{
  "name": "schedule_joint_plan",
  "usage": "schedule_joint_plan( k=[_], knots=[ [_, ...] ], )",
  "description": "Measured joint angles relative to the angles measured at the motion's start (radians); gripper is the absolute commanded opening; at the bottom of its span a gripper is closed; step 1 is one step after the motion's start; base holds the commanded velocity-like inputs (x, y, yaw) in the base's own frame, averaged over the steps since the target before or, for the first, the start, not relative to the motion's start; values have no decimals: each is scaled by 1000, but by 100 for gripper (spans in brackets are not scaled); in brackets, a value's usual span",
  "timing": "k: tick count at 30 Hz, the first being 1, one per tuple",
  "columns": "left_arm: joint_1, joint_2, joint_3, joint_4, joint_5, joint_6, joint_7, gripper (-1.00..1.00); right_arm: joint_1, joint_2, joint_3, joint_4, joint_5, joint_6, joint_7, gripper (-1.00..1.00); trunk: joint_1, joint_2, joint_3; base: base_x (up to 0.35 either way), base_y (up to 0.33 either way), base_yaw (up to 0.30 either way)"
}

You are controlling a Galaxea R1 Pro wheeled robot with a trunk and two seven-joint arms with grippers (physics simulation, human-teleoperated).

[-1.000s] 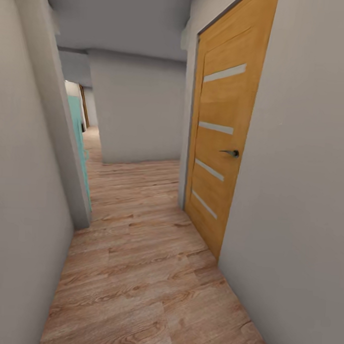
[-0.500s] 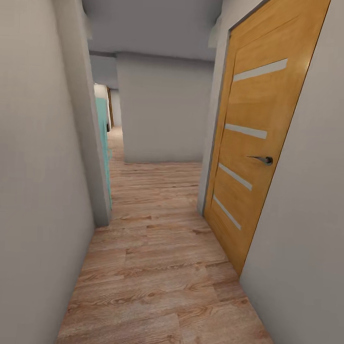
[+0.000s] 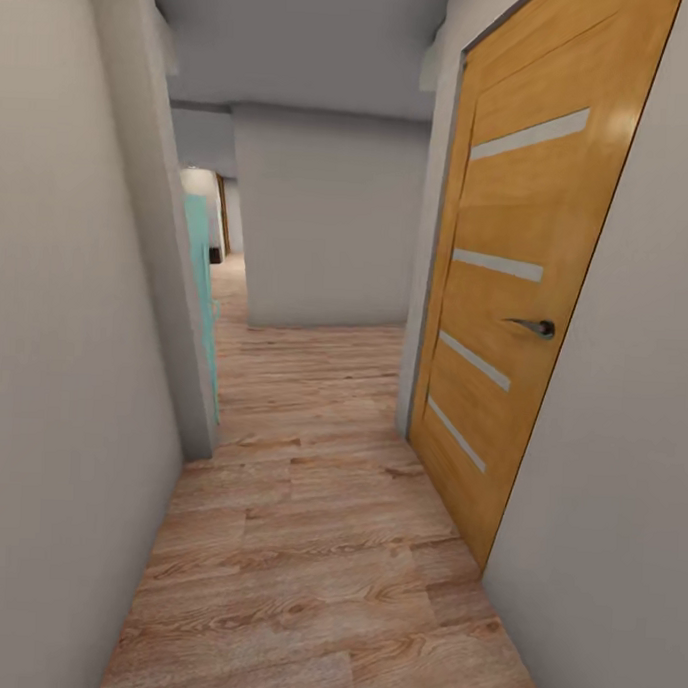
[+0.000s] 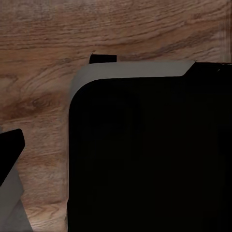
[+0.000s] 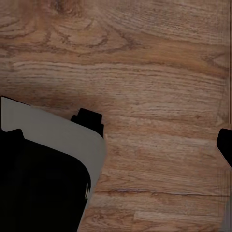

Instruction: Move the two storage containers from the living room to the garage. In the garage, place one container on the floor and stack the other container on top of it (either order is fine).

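Head view: a narrow hallway with plain pale grey walls (image 3: 62,392) on both sides and a light wood-plank floor (image 3: 315,543) with a swirling, knotty grain running across the path. On the right stands a shut honey-coloured wooden door (image 3: 505,321), smooth and slightly glossy, with four slim pale inset strips and a dark metal lever handle (image 3: 533,326). On the left, past a wall corner, a teal edge (image 3: 201,288) shows in an opening. Ahead a grey block of wall (image 3: 329,218) closes the view, with a passage leading off to its left. No orange-red container is in sight here, nor the garage; the robot looks to be on its way through the house.

To travel well, I judge it should keep to the middle of the corridor, clear of the door handle and the left corner, and turn slowly at the far wall.

Left wrist view: a large matt black rounded body with a pale grey rim (image 4: 130,70) hangs over the planks. Whether the left tool is open or closed cannot be told.

Right wrist view: a similar black, grey-edged form (image 5: 53,133) above warm, strongly grained boards. The right tool's state cannot be told either
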Motion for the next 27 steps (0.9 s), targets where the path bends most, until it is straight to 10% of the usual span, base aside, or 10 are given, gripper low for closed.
schedule_joint_plan(
  k=[27],
  knots=[
    [0,2,-1,0,29,0,0,100,0,-1,0,0,0,-2,-1,100,0,0,0,222,-164,202]
  ],
)
